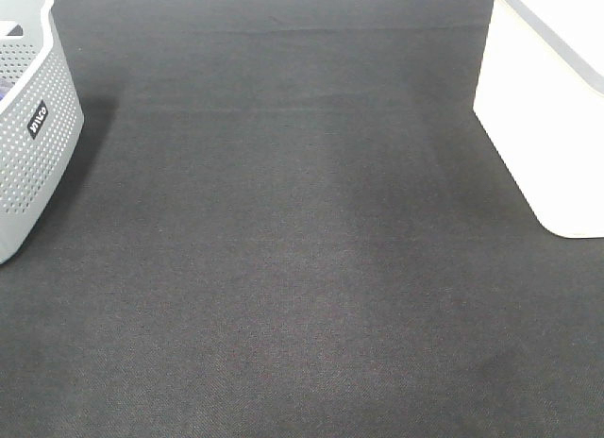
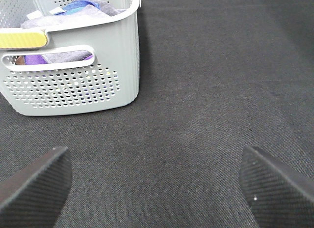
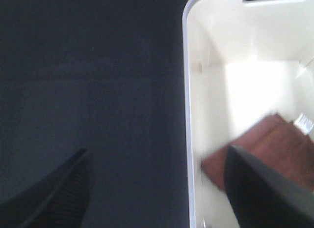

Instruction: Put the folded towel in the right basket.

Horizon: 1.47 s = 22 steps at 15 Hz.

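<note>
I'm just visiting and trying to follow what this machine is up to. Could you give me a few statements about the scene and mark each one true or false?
1. The folded towel lies inside the right basket. True.
2. The right gripper is clamped on the towel. False: its fingers are spread apart with nothing between them.
3. The grey perforated basket is empty. False: purple, blue and grey cloth shows inside it.
4. The left gripper is open over the bare dark mat. True.
5. The towel lies on the mat between the two baskets. False: the mat there is bare in the high view.
</note>
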Tool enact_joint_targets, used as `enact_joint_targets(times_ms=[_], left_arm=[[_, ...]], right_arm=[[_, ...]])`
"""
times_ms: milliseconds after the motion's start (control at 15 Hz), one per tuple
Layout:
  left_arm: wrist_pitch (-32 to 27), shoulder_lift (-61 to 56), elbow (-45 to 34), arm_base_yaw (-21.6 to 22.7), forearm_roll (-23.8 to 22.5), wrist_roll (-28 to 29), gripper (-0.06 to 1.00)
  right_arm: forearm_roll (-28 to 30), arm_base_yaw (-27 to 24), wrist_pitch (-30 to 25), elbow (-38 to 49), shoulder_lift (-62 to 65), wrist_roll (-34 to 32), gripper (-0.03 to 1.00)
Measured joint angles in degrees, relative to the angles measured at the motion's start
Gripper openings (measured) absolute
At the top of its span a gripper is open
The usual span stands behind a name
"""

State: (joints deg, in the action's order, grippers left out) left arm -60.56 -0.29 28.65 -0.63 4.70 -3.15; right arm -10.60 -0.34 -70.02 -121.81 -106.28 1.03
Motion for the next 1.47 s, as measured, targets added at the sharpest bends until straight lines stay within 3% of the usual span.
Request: enact_joint_targets(times_ms=[267, 333, 400, 467, 533, 600, 1067, 1267, 1467], left_arm=[[0.0, 0.0, 0.0, 0.0, 0.0, 0.0, 0.88], [0.0, 0.0, 0.0, 0.0, 0.0, 0.0, 0.88], [0.0, 0.0, 0.0, 0.0, 0.0, 0.0, 0.88], [0.0, 0.0, 0.0, 0.0, 0.0, 0.0, 0.88], [0.0, 0.0, 0.0, 0.0, 0.0, 0.0, 0.88], [0.0, 0.0, 0.0, 0.0, 0.0, 0.0, 0.88], [0.0, 0.0, 0.0, 0.0, 0.0, 0.0, 0.88], [0.0, 0.0, 0.0, 0.0, 0.0, 0.0, 0.88], [0.0, 0.0, 0.0, 0.0, 0.0, 0.0, 0.88]], right_arm=[[3.4, 0.1, 0.0, 18.6, 12.3, 0.0, 0.7], [5.2, 0.1, 0.1, 26.8, 17.9, 0.0, 0.7], [5.2, 0.1, 0.1, 26.8, 17.9, 0.0, 0.7], [6.8, 0.1, 0.1, 38.7, 26.0, 0.0, 0.7], [6.9, 0.1, 0.1, 44.9, 30.4, 0.0, 0.7], [6.9, 0.1, 0.1, 44.9, 30.4, 0.0, 0.7], [7.7, 0.1, 0.1, 82.0, 64.5, 0.0, 0.7], [7.9, 0.1, 1.5, 90.1, 80.3, 0.0, 0.7], [7.9, 0.1, 3.9, 90.5, 88.7, 0.5, 0.7]])
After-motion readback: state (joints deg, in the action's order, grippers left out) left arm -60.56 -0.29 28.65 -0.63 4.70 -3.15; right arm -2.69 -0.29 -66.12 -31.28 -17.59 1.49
